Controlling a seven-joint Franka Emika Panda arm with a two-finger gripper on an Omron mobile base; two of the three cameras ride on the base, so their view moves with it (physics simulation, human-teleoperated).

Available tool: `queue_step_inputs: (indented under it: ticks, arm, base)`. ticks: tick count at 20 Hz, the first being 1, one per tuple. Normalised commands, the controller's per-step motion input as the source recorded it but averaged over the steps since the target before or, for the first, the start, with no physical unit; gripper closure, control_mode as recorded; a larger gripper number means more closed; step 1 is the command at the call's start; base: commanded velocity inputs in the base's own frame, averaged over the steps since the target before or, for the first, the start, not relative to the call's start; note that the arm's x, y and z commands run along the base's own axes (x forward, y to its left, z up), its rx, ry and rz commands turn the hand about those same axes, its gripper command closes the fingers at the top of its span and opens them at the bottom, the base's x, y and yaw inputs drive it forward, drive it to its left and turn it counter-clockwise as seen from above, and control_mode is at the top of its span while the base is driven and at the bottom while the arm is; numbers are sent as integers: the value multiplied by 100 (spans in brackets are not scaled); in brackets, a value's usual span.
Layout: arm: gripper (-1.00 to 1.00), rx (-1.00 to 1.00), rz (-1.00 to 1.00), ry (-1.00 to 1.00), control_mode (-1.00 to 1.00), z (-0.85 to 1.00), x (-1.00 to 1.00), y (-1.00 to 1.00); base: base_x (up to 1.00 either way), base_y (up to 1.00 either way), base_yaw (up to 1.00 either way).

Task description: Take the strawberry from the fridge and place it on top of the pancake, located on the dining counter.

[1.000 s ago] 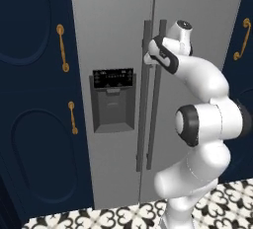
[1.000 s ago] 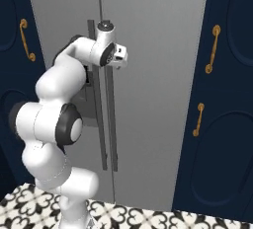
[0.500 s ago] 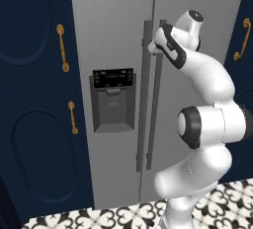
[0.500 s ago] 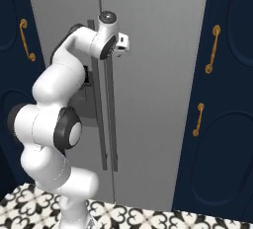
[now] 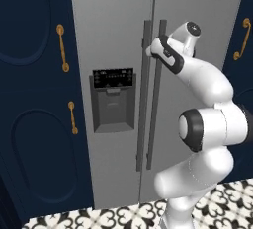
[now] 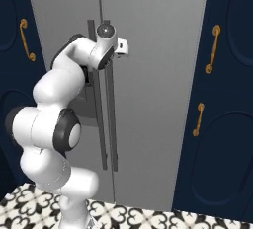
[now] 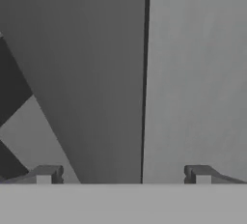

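Note:
The fridge [image 5: 113, 25] stands straight ahead with both grey doors shut. Its two long dark handles [image 5: 150, 114] run down either side of the middle seam. My gripper [image 5: 150, 51] is up by the tops of those handles, close to the door, open and holding nothing. From the right it sits at the handle tops [image 6: 116, 50]. In the hand view the fingertips [image 7: 46, 175] stand wide apart in front of the door seam [image 7: 144, 73], with a dark handle [image 7: 9, 88] slanting at the left. The strawberry, the pancake and the dining counter are out of view.
A black-panelled dispenser recess [image 5: 113, 99] sits in the left door. Navy cabinets with gold handles [image 5: 62, 48] [image 6: 213, 48] flank the fridge on both sides. Patterned black-and-white tiles [image 5: 99, 218] cover the floor in front.
The hand rose a little and has since come back down to the handle tops. The jaws stay open and the doors stay shut.

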Motion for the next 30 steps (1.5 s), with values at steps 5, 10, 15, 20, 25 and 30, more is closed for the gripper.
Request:
queue_step_inputs:
  ticks: [5,10,15,20,25,30]
  arm:
    - [-100,0,0,-28,-100,-17,13,0]
    - [100,0,0,0,-100,-1,10,0]
    - [100,0,-7,0,-100,-1,-45,-15]
    - [100,1,-5,0,-100,-6,-92,-80]
    - [100,10,0,-2,-100,-22,-100,-100]
    - [100,0,0,0,-100,-16,-89,-100]
  base:
    - [0,0,0]
    - [0,0,0]
    - [0,0,0]
    - [0,0,0]
    - [0,0,0]
    - [0,0,0]
